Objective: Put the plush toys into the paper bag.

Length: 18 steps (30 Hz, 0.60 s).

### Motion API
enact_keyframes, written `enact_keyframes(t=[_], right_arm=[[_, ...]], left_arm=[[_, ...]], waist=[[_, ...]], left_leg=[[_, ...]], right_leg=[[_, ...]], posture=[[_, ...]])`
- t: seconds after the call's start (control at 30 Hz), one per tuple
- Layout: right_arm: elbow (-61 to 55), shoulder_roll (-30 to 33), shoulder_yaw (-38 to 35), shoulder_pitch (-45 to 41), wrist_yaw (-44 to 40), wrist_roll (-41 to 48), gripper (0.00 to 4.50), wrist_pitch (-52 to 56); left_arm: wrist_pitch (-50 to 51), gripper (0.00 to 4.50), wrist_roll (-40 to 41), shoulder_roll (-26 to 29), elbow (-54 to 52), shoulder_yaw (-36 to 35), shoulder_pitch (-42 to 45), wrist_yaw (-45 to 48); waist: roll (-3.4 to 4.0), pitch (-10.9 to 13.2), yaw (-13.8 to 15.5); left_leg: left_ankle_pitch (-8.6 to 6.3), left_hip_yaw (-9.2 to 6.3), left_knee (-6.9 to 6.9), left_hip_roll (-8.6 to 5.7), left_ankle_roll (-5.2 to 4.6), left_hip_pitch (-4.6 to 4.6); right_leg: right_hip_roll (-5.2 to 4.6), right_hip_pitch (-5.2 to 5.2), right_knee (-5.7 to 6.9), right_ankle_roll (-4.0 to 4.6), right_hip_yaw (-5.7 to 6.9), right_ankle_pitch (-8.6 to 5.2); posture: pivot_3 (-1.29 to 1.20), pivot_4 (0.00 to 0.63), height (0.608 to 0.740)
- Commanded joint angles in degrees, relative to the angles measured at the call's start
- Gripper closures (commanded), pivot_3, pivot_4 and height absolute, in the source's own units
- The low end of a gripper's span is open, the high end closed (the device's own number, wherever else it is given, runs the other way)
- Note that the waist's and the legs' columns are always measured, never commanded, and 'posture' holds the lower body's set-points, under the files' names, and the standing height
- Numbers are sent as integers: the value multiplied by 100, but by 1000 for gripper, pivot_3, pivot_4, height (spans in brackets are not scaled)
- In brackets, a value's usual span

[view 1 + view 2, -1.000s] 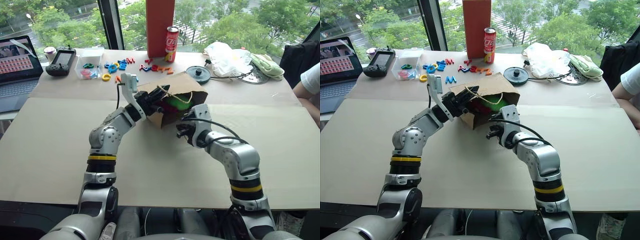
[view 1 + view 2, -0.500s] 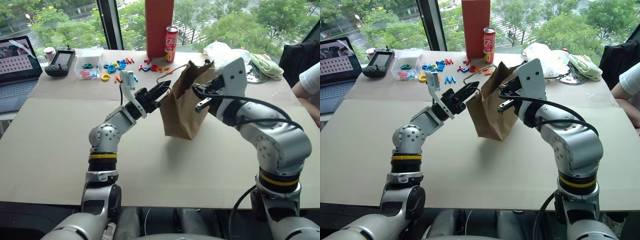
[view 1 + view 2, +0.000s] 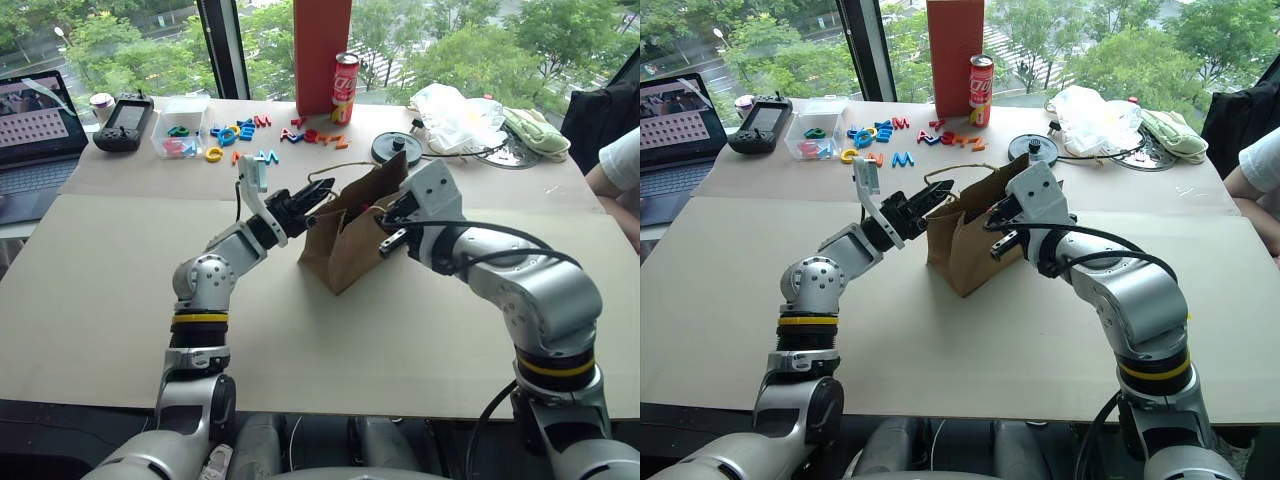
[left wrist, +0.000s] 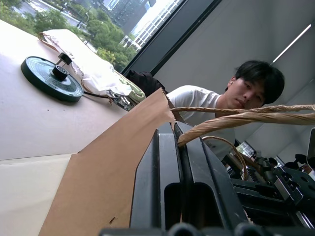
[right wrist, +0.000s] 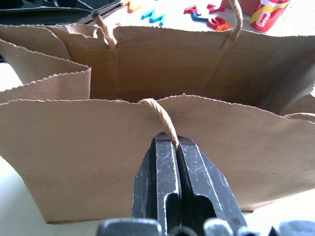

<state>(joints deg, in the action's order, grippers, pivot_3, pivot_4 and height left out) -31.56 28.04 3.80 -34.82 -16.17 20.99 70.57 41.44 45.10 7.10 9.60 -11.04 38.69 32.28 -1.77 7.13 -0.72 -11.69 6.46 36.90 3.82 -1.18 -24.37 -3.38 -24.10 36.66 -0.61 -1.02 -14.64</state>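
The brown paper bag [image 3: 340,248] stands upright on the table, mouth up, between my two arms. My left gripper [image 3: 322,190] is at the bag's top edge on the left, shut on one twisted handle [image 4: 231,120]. My right gripper [image 3: 384,230] reaches in from the right, shut on the other handle [image 5: 156,110] at the near wall of the bag [image 5: 88,157]. The plush toys are hidden but for a bit of red in the bag's mouth; the bag's inside shows no toy in the right wrist view.
At the table's far edge stand a tall red box [image 3: 322,50] and a soda can [image 3: 344,88], with plastic letters [image 3: 240,130], a clear tub [image 3: 180,125], a controller [image 3: 122,122], a laptop [image 3: 35,125], a black disc [image 3: 397,147], a white plastic bag [image 3: 455,115]. A person's arm [image 3: 618,165] is at the right.
A second ago the bag lay on its side with a green toy showing inside. Both grippers raised it upright by the handles; since then it has come down lower and slightly left.
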Motion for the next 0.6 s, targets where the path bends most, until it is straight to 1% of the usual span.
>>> enact_keyframes(t=[0.03,0.13,0.17,0.3,0.33,0.43,0.5,0.53,0.6], right_arm=[[-224,-5,-368,-162,-14,49,2989,-39],[-357,-32,-570,-220,-127,232,1921,-35],[-428,-44,-666,-268,-196,333,1646,-29],[-590,-81,-946,-371,-376,663,216,-2],[-636,-68,-1107,-392,-469,818,50,17],[-677,241,-1738,-367,-1009,1409,50,22],[-606,418,-2029,-349,-1232,1713,50,28],[-562,512,-2126,-329,-1316,1830,50,17],[-482,677,-2315,-250,-1495,2068,50,-3]], left_arm=[[6,3049,94,56,-248,54,175,207],[93,1991,208,113,-313,-46,219,230],[149,1715,280,161,-354,-106,229,242],[327,221,485,330,-515,-205,209,289],[457,61,612,426,-632,-253,168,341],[901,61,988,842,-986,-407,-62,519],[1076,61,1153,1022,-1028,-483,-169,568],[1123,61,1192,1092,-984,-518,-225,587],[1082,61,999,1288,-894,-423,-412,743]], waist=[[0,0,0],[0,0,-2],[0,0,-4],[0,0,-10],[0,0,-9],[0,0,-6],[0,0,-6],[0,0,-6],[0,0,-5]], left_leg=[[0,0,0,0,0,1],[0,0,0,0,0,1],[0,0,0,0,0,1],[0,-1,-1,3,0,1],[0,-1,-1,2,0,2],[0,-2,-1,2,0,0],[-1,-2,-3,2,-1,2],[-1,-1,-3,2,-1,4],[-1,-1,-3,2,-1,4]], right_leg=[[0,1,0,0,0,0],[0,1,0,0,0,0],[0,1,0,0,0,0],[2,-1,1,0,0,0],[2,1,1,0,0,0],[1,1,0,0,0,0],[-1,3,-1,0,0,0],[-1,4,0,0,0,0],[-1,4,-1,0,1,0]], posture=[[0,150,740],[0,150,740],[0,150,740],[0,150,740],[0,150,740],[0,150,740],[0,150,740],[0,150,740],[0,150,740]])
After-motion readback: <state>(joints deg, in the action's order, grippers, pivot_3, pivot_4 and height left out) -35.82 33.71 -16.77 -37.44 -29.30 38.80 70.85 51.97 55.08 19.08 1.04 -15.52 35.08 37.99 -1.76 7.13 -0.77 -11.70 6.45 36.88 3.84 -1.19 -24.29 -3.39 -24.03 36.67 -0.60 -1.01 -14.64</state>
